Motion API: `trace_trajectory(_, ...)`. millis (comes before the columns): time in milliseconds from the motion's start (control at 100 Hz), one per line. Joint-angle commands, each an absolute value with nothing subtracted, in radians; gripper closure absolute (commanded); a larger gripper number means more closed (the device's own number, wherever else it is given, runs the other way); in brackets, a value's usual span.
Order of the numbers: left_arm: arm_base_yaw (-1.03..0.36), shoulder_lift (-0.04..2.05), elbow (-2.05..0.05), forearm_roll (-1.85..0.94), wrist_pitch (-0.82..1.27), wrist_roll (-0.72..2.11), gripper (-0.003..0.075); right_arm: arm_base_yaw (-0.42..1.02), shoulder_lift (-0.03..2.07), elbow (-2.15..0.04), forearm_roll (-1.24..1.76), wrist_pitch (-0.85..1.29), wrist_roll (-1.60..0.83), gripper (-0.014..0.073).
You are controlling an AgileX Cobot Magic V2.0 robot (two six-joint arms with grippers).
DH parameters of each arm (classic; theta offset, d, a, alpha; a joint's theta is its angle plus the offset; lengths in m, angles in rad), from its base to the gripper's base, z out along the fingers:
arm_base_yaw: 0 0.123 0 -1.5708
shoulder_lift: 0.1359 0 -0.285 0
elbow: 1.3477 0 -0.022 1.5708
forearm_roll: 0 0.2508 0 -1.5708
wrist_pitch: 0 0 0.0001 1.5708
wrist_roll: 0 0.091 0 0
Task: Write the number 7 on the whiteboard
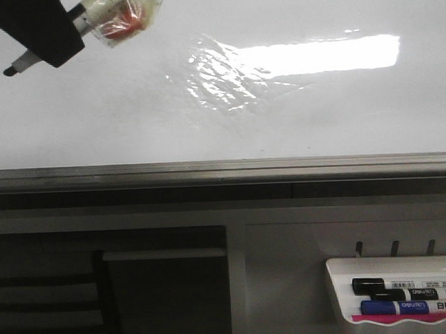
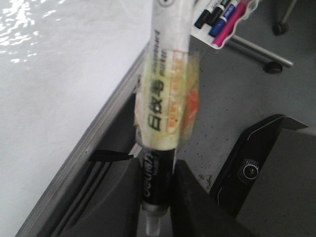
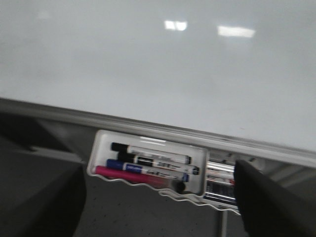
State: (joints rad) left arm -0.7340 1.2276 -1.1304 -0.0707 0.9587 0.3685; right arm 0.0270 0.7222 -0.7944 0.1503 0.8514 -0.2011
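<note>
Fingers (image 2: 185, 207) clamp "deli"-branded marker (image 2: 165, 94) near whiteboard (image 1: 221, 123).

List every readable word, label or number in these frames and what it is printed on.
"白板笔": held marker, left wrist view.
"deli": same marker's black band, partly readable.
"whiteboard marker": small print there, blurred, uncertain.
"白板笔": tray markers, front view; the rest is too small.
Whiteboard: nothing written.

**Marker at the whiteboard's upper left, tray at its lower right**

The whiteboard (image 1: 132, 119) fills the upper front view. A marker (image 1: 90, 17) hangs over its upper left. Below its edge rail (image 1: 223, 169), toward the right, a tray (image 1: 340, 295) holds spare markers (image 1: 406, 296) lying side by side.
</note>
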Motion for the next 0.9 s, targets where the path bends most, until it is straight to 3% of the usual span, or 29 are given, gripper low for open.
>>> trace_trajectory(0,-0.752,1.201,-1.166,-0.129,0.934,0.464,0.0741,0.05,0.78,-0.879,0.307,0.87,-0.397,0.0049)
trace_trajectory(190,-0.752,1.225,-1.166,-0.339,0.977,0.734,0.0741,0.129,0.899,-0.982,0.617,1.027,-0.815,0.0049)
trace_trajectory(410,-0.765,1.272,-1.166,-0.36,0.98,0.785,0.0741,0.283,0.994,-1.04,0.722,1.02,-1.11,0.0049)
trace_trajectory(690,-0.78,1.283,-1.166,-0.36,0.971,0.809,0.0741,0.489,1.095,-1.043,0.724,0.86,-1.171,0.005)
trace_trajectory(890,-0.78,1.283,-1.166,-0.36,0.972,0.861,0.0741,0.547,1.167,-1.043,0.73,0.844,-1.2,0.0052)
